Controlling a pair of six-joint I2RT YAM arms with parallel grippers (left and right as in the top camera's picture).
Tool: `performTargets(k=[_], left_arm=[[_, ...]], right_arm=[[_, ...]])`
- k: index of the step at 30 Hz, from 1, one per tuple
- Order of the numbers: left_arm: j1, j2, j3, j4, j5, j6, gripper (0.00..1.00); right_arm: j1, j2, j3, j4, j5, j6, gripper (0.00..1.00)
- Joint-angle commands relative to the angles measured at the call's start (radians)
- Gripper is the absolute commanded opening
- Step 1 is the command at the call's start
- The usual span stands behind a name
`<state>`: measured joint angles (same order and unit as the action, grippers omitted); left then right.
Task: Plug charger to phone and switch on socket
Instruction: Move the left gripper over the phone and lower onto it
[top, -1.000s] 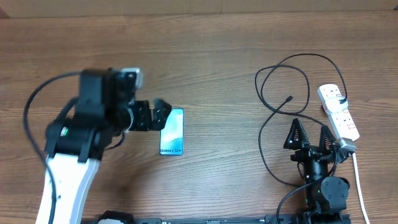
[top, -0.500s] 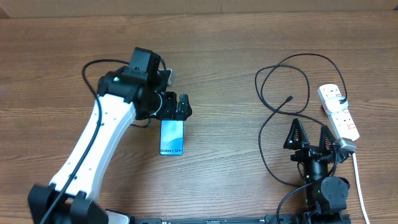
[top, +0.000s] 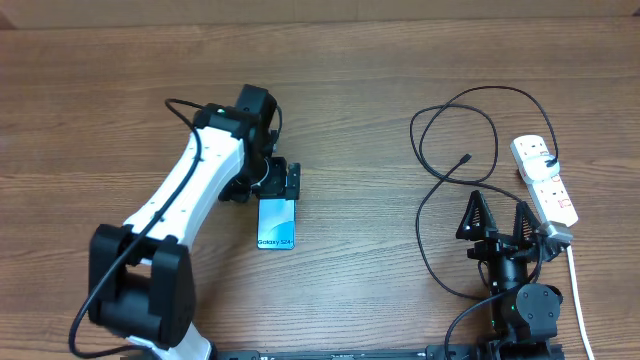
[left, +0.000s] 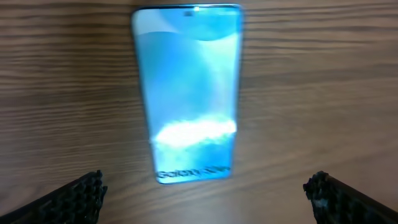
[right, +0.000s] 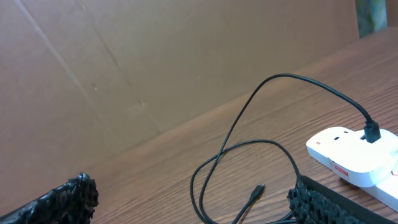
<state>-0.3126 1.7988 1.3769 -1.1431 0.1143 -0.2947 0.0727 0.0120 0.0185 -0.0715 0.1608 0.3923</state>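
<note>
Where the left arm (top: 190, 195) stretches across the wooden table (top: 360, 90), we see the left gripper (top: 283, 184) hanging over the far end of the phone (top: 277, 226), its jaws spread and holding nothing. From the left wrist camera the two dark fingertips (left: 84, 198) stand wider apart than the phone, which lies between and beyond them, flat, its light blue screen up. The gripper does not touch the phone. The right gripper (top: 498, 222) sits near the table's front edge on the right, its fingers parted in a V and empty. The charger (top: 455, 110) lies in loose loops just beyond it, its black plug (right: 372, 131) seated in the white power strip (top: 545, 180) at the far right. Its connector tip (top: 466, 158) rests free on the wood, well apart from the phone. The strip's white cord (top: 578, 290) runs toward the front edge beside the right gripper. Its red-marked switches (right: 339, 167) are too small for us to read.
</note>
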Motion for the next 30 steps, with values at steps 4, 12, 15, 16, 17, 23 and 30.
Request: performTargets(k=[4, 12, 15, 16, 17, 23, 30], left_arm=[[-0.038, 0.07, 0.018, 0.037, -0.104, -0.108, 0.99], [-0.042, 0.119, 0.016, 0.085, -0.103, -0.151, 1.0], [-0.042, 0.14, 0.015, 0.082, -0.103, -0.156, 1.0], [-0.042, 0.146, 0.015, 0.082, -0.103, -0.156, 1.0], [-0.042, 0.159, 0.015, 0.084, -0.103, -0.155, 0.99], [-0.042, 0.239, 0.013, 0.102, -0.095, -0.153, 1.0], [-0.043, 0.291, 0.013, 0.089, -0.076, -0.124, 1.0]], right_arm=[[-0.003, -0.009, -0.011, 0.005, -0.002, -0.004, 1.0], [-0.003, -0.009, -0.011, 0.005, -0.002, -0.004, 1.0], [-0.003, -0.009, -0.011, 0.005, -0.002, -0.004, 1.0], [-0.003, -0.009, -0.011, 0.005, -0.002, -0.004, 1.0], [-0.003, -0.009, -0.011, 0.005, -0.002, -0.004, 1.0], [-0.003, -0.009, -0.011, 0.005, -0.002, -0.004, 1.0], [-0.003, -0.009, -0.011, 0.005, -0.002, -0.004, 1.0]])
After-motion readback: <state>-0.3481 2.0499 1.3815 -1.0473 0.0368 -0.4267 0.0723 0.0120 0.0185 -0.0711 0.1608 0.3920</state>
